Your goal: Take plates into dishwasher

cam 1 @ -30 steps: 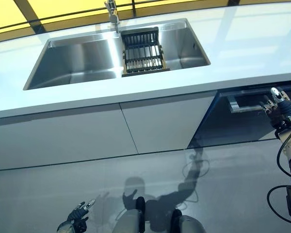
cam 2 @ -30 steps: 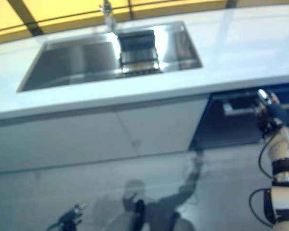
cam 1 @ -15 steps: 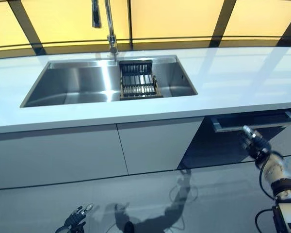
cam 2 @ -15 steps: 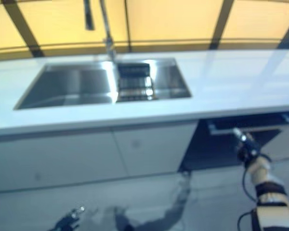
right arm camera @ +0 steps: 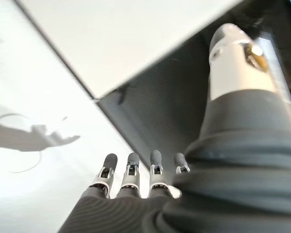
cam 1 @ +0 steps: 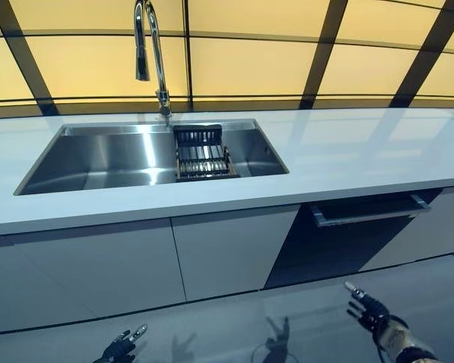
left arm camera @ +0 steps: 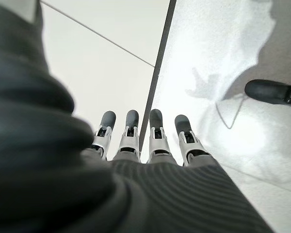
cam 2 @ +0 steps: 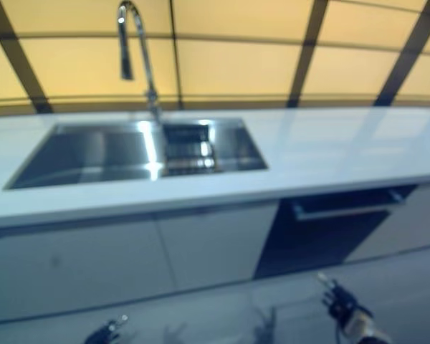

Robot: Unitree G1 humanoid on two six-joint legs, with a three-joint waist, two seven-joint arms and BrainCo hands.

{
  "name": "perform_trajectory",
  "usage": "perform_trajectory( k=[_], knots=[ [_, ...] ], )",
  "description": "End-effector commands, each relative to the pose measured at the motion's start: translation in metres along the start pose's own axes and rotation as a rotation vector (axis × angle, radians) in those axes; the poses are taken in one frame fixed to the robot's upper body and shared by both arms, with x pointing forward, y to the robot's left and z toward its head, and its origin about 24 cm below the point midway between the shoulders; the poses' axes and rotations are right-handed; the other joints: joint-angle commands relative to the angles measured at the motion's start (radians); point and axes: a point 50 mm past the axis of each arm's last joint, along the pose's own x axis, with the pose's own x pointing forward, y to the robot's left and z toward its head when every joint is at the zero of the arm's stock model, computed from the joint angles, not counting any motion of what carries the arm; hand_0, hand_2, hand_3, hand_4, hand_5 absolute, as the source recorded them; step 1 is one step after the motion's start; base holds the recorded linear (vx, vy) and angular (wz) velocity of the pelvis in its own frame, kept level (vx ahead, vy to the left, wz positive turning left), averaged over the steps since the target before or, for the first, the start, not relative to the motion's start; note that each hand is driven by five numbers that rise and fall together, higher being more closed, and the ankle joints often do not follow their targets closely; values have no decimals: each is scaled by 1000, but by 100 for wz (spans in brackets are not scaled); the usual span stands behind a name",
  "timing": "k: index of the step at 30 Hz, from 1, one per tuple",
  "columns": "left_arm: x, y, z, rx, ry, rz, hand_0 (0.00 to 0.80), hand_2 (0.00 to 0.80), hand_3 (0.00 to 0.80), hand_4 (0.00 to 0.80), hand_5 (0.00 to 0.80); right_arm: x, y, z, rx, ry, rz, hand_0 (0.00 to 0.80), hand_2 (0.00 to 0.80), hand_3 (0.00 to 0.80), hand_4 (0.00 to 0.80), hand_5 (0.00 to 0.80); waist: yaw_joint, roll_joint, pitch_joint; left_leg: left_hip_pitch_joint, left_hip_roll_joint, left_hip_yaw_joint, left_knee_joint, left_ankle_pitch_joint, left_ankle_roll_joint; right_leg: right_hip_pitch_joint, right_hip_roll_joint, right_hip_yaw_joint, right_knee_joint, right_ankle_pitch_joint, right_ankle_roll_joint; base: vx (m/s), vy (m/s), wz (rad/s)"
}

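Observation:
The dishwasher (cam 1: 340, 246) is the dark front under the counter at the right, with a long bar handle (cam 1: 371, 212) along its top. A black dish rack (cam 1: 203, 153) sits in the right part of the steel sink (cam 1: 98, 159); I cannot make out plates in it. My right hand (cam 1: 365, 306) hangs low in front of the dishwasher, well below the handle, fingers (right arm camera: 130, 167) straight and empty. My left hand (cam 1: 123, 346) hangs low at the left near the floor, fingers (left arm camera: 132, 128) straight and empty.
A tall curved faucet (cam 1: 153, 53) stands behind the sink. The white counter (cam 1: 363, 151) runs across the view. White cabinet doors (cam 1: 227, 249) are left of the dishwasher. Grey floor lies below.
The camera has tilted up and the whole picture shifted. My right hand has dropped from beside the dishwasher handle to low near the floor. The left hand stays low.

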Motion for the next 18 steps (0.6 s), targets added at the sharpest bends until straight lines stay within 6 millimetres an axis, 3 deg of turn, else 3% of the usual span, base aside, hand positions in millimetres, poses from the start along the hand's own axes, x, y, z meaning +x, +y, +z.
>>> perform_trajectory(
  k=[1, 4, 8, 12, 18],
  knots=[
    [2, -13, -18, 86, 98, -16, 0, 0, 0, 0, 0, 2, 8, -14, -38, 31, 7, 0, 0, 0, 0, 0, -4, 40, -22, 38, -17, 46, -1, -84, 47, -57, 24, 18, 8, 48, 23, 67, 30, 1],
    [1, -15, -30, 130, 162, -12, 0, 0, 0, 0, 0, -1, 16, -52, -41, 138, 24, 0, 0, 0, 0, 0, -12, 41, -27, 48, -16, 51, -1, -89, 49, -47, 21, 11, 15, 38, 22, 61, 29, 0],
    [-3, -22, -49, 187, 240, -8, 0, 0, 0, 0, 0, -7, 22, -87, -51, 248, 41, 0, 0, 0, 0, 0, -20, 47, -30, 57, -19, 46, -1, -94, 50, -38, 17, 7, 17, 32, 24, 28, 22, 0],
    [-5, -29, -60, 218, 275, -28, 0, 0, 0, 0, 0, -11, 27, -104, -76, 310, 43, 0, 0, 0, 0, 0, -23, 49, -29, 63, -20, 41, -1, -97, 50, -29, 15, 7, 15, 29, 25, 9, 7, 0],
    [-5, -34, -64, 209, 277, -36, 0, 0, 0, 0, 0, -13, 29, -112, -116, 334, 52, 0, 0, 0, 0, 0, -20, 49, -28, 64, -22, 28, -1, -99, 49, -24, 14, 4, 8, 30, 27, 1, 3, 1]
  ],
)
